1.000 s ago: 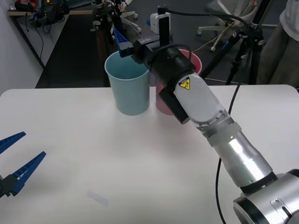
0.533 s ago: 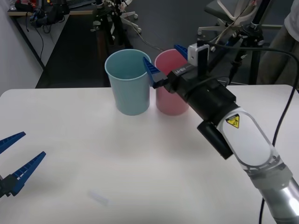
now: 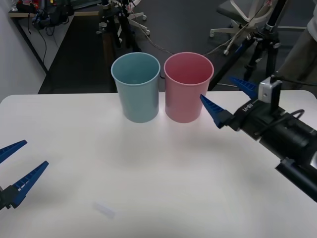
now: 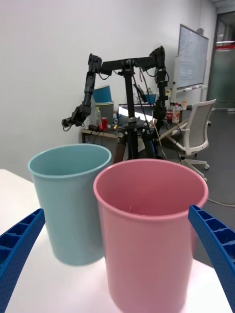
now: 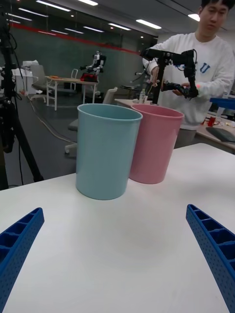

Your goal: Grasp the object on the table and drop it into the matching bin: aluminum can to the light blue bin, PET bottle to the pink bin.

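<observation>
The light blue bin [image 3: 136, 94] and the pink bin [image 3: 187, 94] stand side by side at the far middle of the white table [image 3: 148, 163]. My right gripper [image 3: 216, 88] hovers open just right of the pink bin, fingers pointing at it and holding nothing. Its wrist view shows the pink bin [image 4: 147, 244] close ahead, the light blue bin [image 4: 68, 205] beside it, and the right gripper [image 4: 116, 210] spread wide. My left gripper [image 3: 35, 152] rests open at the table's near left. The aluminum can and PET bottle are out of view.
Beyond the table's far edge are tripods, cables and an office chair [image 3: 237, 15]. The left wrist view faces both bins [image 5: 105, 156] from a distance across bare tabletop. A faint pale mark [image 3: 104, 209] lies on the near left of the table.
My right arm swung back from over the light blue bin, past the pink bin, to the right side of the table, its gripper open. The left arm stayed still.
</observation>
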